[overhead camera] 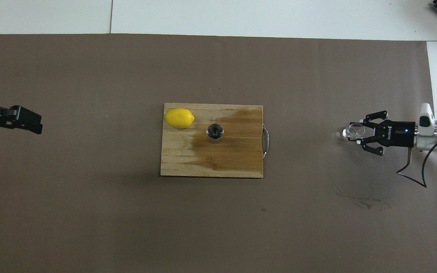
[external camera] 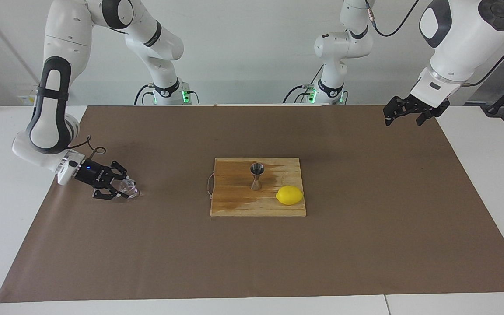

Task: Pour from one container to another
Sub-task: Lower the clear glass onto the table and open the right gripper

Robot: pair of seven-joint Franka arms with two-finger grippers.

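The tiny clear glass cup point(external camera: 129, 187) point(overhead camera: 355, 131) is at the right arm's end of the table, low over the brown mat, and whether it touches the mat I cannot tell. My right gripper point(external camera: 124, 189) point(overhead camera: 359, 132) reaches in sideways and is shut on the cup. The steel jigger point(external camera: 257, 176) point(overhead camera: 215, 132) stands upright on the wooden board point(external camera: 234, 203) point(overhead camera: 233, 161) in the table's middle. My left gripper point(external camera: 405, 113) point(overhead camera: 27, 121) waits open and empty, raised over the mat's edge at the left arm's end.
A yellow lemon point(external camera: 289, 195) point(overhead camera: 179, 118) lies on the board's corner, beside the jigger toward the left arm's end. A dark wet stain covers part of the board. The brown mat point(external camera: 365, 218) covers most of the white table.
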